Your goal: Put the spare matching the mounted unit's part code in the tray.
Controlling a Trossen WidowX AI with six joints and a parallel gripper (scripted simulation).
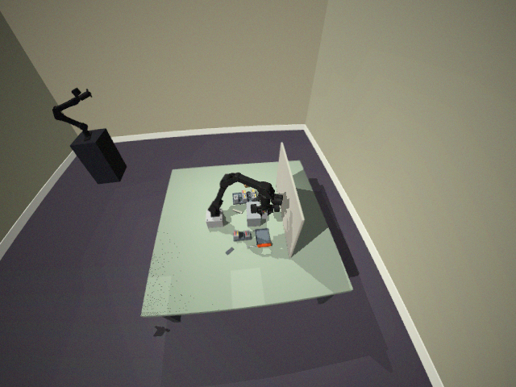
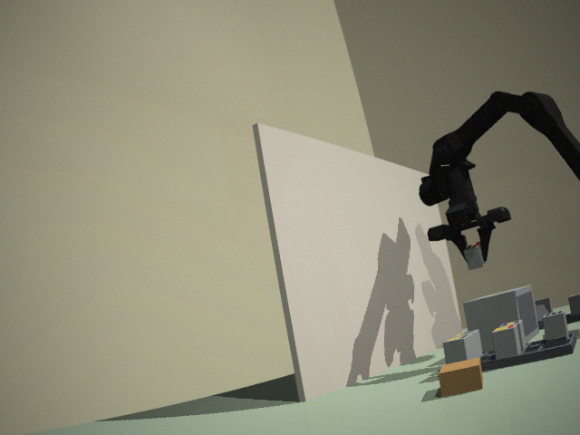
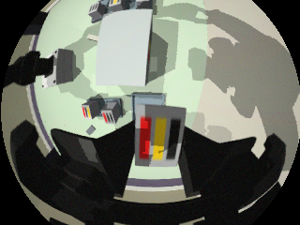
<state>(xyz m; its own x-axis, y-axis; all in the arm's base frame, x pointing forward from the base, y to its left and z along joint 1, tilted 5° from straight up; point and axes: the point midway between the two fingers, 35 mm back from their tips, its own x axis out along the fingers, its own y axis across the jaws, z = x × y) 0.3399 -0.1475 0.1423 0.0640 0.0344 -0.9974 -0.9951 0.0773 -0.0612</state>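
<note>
My gripper [image 1: 276,205] [image 2: 475,256] [image 3: 156,123] is shut on a small grey spare [image 2: 474,258] [image 3: 159,133] with red, yellow and black stripes on its face. It hangs in the air beside the upright panel [image 1: 291,200] [image 2: 337,243], above the grey mounted unit [image 1: 253,214] [image 2: 498,311] [image 3: 126,51]. The dark tray [image 1: 263,242] with an orange edge lies on the table in front of the unit. More spares sit in a rack behind the unit [image 1: 243,195] [image 3: 120,0] and in a pair beside the tray [image 1: 241,235] [image 3: 100,111].
The green table [image 1: 200,283] carries the arm's base [image 1: 214,218]. An orange block [image 2: 460,376] lies near the rack. A small dark piece [image 1: 229,251] lies in front of the spares. A black pedestal [image 1: 97,155] stands on the floor at far left.
</note>
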